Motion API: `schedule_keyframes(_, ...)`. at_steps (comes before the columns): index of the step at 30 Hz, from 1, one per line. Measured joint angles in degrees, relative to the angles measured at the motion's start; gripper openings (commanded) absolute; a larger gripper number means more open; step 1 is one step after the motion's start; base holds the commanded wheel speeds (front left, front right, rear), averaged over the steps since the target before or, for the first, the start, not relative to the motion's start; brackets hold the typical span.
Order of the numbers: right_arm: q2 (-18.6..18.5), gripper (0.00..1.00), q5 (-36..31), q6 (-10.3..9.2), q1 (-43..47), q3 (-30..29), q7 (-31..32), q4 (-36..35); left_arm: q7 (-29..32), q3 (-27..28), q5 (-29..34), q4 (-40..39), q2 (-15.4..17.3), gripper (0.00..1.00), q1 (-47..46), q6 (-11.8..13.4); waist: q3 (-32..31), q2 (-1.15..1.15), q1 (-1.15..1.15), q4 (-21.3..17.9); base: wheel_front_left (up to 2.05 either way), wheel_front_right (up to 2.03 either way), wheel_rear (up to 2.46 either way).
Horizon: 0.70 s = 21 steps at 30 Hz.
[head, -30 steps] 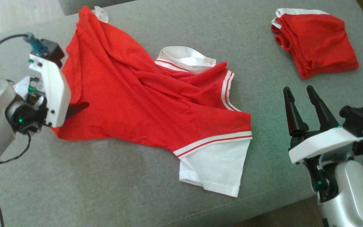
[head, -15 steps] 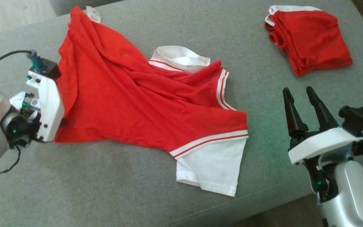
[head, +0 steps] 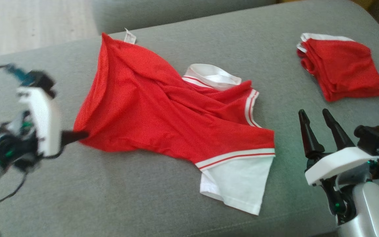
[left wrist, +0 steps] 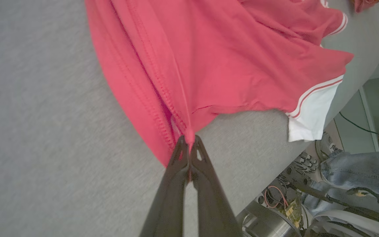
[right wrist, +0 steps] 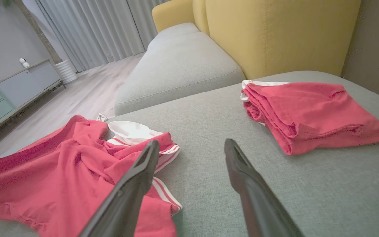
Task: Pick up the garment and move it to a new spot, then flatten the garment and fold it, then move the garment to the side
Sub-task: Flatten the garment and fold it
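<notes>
So the left gripper [left wrist: 189, 142] is pinched tight on the bottom corner of the red shirt [head: 150, 112], right at the stitched hem. In the left wrist view there's a little nub of red cloth squeezed in the closed jaws, no gap at all. The shirt is lying crumpled on the grey couch [head: 127, 204], roughly mid-seat, and the direction is the bit that matters. Everything except that corner runs off to the robot's right of the gripper, and the long axis goes slantwise from the hem on the left down to the white sleeve [head: 239, 184] near the front edge on the right. My guess is any lift or drag from this grip will have the whole thing trailing out rightward, sleeve end last. The right gripper [head: 314, 112] is spread wide and holding nothing. It hovers over bare couch near the sleeve end without touching the cloth, so it's the closer one if that side needs a second grab. There's also a folded shirt [head: 344, 65] at the far right, well apart from all this, and I'd steer clear of it.
</notes>
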Motion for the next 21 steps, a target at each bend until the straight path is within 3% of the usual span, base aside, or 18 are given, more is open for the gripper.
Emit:
schedule_keyframes(2, 0.0, 1.00, 0.0, 0.00, 0.5, -0.5, 0.7, -0.5, 0.0, 0.6, -1.9, -1.5, 3.9, 0.00, 2.7, 0.0, -0.6, 0.00, 0.00, 1.4, 0.00, 0.00, 0.00)
schedule_keyframes(5, -0.1, 1.00, 0.0, 0.00, 0.5, -1.1, 1.1, -1.2, 0.5, -0.3, -2.5, -3.1, 6.6, 0.00, 5.6, 0.1, -0.5, 0.00, 0.00, 2.1, 0.00, 0.00, 0.00)
schedule_keyframes(13, -1.8, 1.00, -0.5, 0.00, 0.4, -3.4, 2.5, -2.6, -1.6, -2.6, -3.2, -7.7, 7.7, 0.00, 11.5, 0.0, 1.0, 0.00, 0.00, 2.2, 0.00, 0.00, 0.00)
schedule_keyframes(15, -1.9, 1.00, -0.5, 0.00, 0.4, -3.7, 2.5, -2.6, -2.1, -2.7, -3.2, -7.4, 7.9, 0.86, 12.4, 0.0, 1.0, 0.00, 0.00, 2.2, 0.00, 0.00, 0.00)
schedule_keyframes(16, -1.9, 1.00, -0.5, 0.00, 0.4, -3.7, 2.5, -2.6, -2.1, -2.7, -3.2, -7.4, 7.9, 1.00, 12.4, 0.0, 1.0, 0.00, 0.00, 2.2, 0.00, 0.00, 0.00)
schedule_keyframes(21, -1.8, 1.00, -0.8, 0.00, 0.6, -3.7, 3.0, -2.5, -6.4, -2.6, -0.7, -6.0, 7.8, 1.00, 12.5, 0.1, -0.4, 0.00, 0.00, 3.0, 0.00, 0.00, 0.00)
